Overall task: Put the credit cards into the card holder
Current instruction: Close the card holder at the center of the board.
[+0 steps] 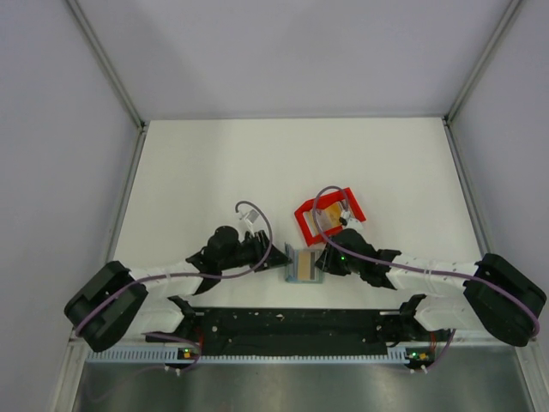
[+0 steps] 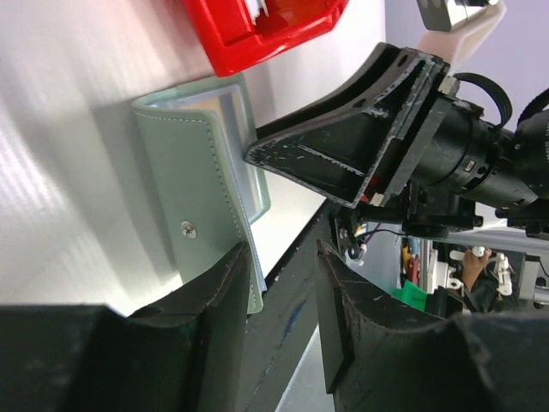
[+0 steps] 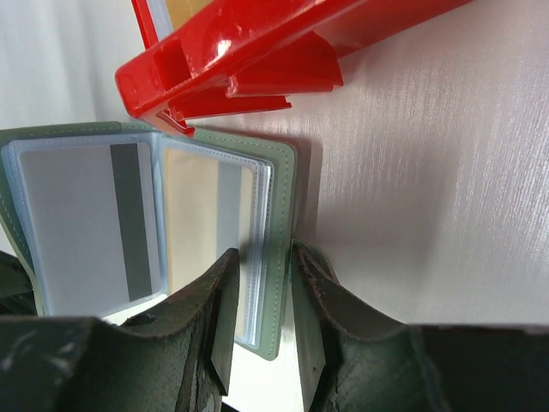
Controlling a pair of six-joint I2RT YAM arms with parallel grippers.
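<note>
The white table (image 1: 214, 172) fills the middle of the top view. The left arm (image 1: 163, 279) reaches in from the lower left and the right arm (image 1: 429, 276) from the lower right, and they meet just below the centre. A red bin (image 1: 302, 225) sits tilted just above and right of that meeting point. The holder (image 1: 302, 268) is directly below the bin's lower left corner, between the two grippers. It is spread open, its pocketed inside facing up and its fold running roughly up and down the frame. In the left wrist view its green cover faces the camera with the snap (image 2: 187, 229) showing, and its long edge slants from upper left to lower right. The right wrist view shows a whitish card (image 3: 77, 223) with a dark stripe in the left sleeve and a tan card (image 3: 193, 223) in the next one, both with their long sides upright in the frame. Another tan card (image 3: 184, 9) shows inside the bin. The right gripper (image 3: 263, 257) is partly open around the holder's right cover and sleeves. The left gripper (image 2: 283, 257) is released: the cover's corner lies against one finger (image 2: 214, 300), and the other stands clear.
</note>
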